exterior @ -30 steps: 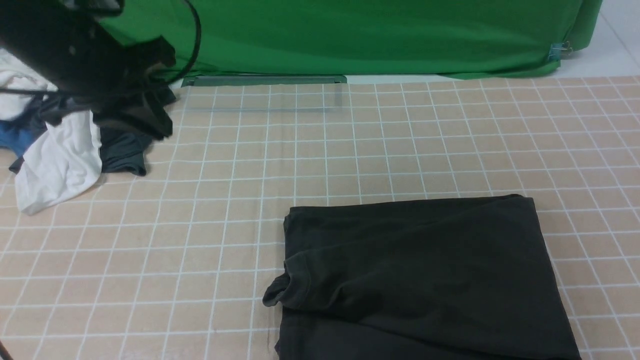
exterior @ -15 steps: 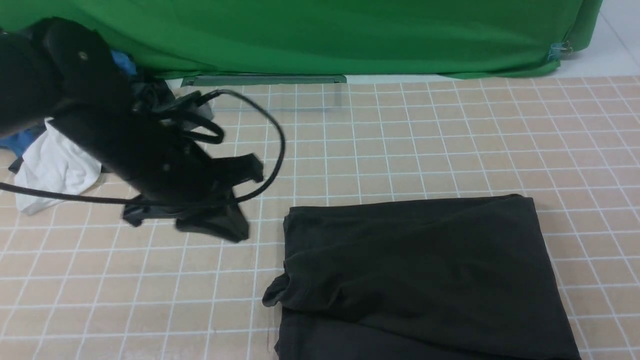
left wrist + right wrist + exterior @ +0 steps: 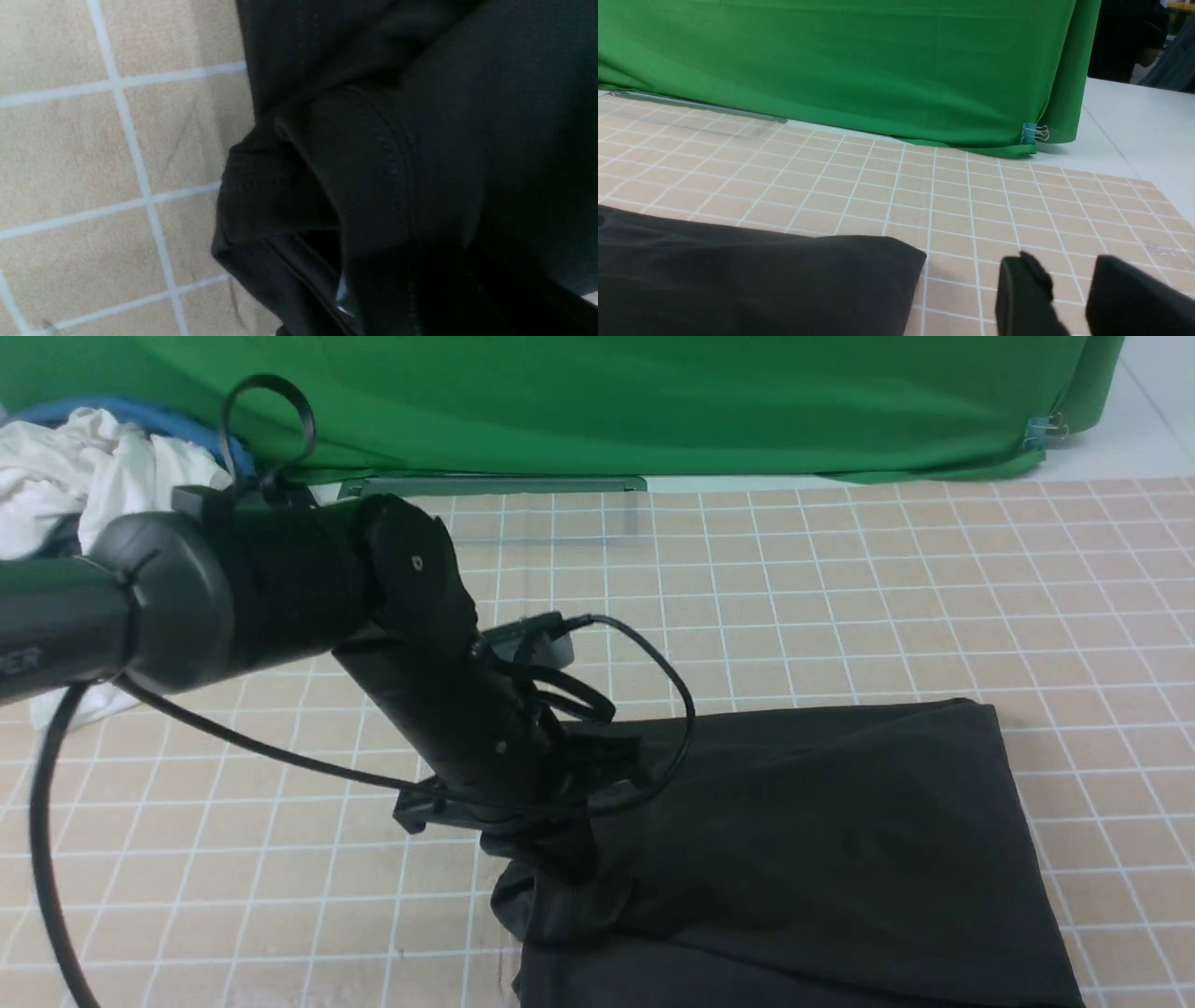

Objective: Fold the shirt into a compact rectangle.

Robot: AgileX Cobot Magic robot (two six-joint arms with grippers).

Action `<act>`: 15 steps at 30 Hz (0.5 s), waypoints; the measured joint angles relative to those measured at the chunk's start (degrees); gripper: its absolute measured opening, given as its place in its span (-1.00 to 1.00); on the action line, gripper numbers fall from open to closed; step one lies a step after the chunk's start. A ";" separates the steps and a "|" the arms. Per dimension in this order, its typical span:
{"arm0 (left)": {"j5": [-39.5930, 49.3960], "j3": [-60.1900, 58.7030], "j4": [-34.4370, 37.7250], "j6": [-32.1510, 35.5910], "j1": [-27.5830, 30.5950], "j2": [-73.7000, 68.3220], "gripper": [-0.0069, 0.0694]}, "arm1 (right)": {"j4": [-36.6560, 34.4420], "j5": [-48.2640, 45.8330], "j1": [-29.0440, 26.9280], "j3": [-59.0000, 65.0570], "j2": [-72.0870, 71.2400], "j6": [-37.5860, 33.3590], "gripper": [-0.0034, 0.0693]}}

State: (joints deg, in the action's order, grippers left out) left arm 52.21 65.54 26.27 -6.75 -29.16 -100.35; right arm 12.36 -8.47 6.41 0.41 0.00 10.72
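So the shirt (image 3: pixel 803 859) is lying on the near right part of the table (image 3: pixel 840 597), folded down into a rough black rectangle with one messy bit: a sleeve or collar corner (image 3: pixel 523 891) bulging out at its near left edge. My guess is that's exactly why the left hand (image 3: pixel 551 854) is parked right there, pointing down onto that bulge. The wrist camera shows hemmed black fabric up close beside bare table, and the hand's tips are buried in dark cloth, so I can't see the jaws themselves. They're clamped all the way down, but whether any cloth is actually pinched between them I can't tell.

The right hand (image 3: pixel 1069 298) only shows in its own wrist view, held well up over bare table just off the shirt's far right corner (image 3: pixel 906 254). Its two fingers (image 3: pixel 1022 298) stand apart with a clear gap and nothing between them, probably lined up to take that corner next.

Count-wise: one black shirt in play, two arms, and a heap of other clothes (image 3: pixel 84 495) at the far left, white and blue at least, well apart. Green backdrop (image 3: pixel 653 401) hangs behind it all.
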 joint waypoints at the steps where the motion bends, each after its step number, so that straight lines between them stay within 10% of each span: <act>1: 0.85 -0.34 -0.59 -0.50 0.00 -0.40 -0.77 | 0.00 0.00 0.00 0.00 0.00 0.00 -0.26; 15: 7.53 2.97 -10.15 -7.31 0.00 -0.85 -0.65 | 0.00 0.00 0.00 0.00 0.00 0.05 -0.25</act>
State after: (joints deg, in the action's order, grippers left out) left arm 59.74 68.52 16.11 -14.06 -29.16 -101.20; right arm 12.36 -8.47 6.41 0.41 0.00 10.77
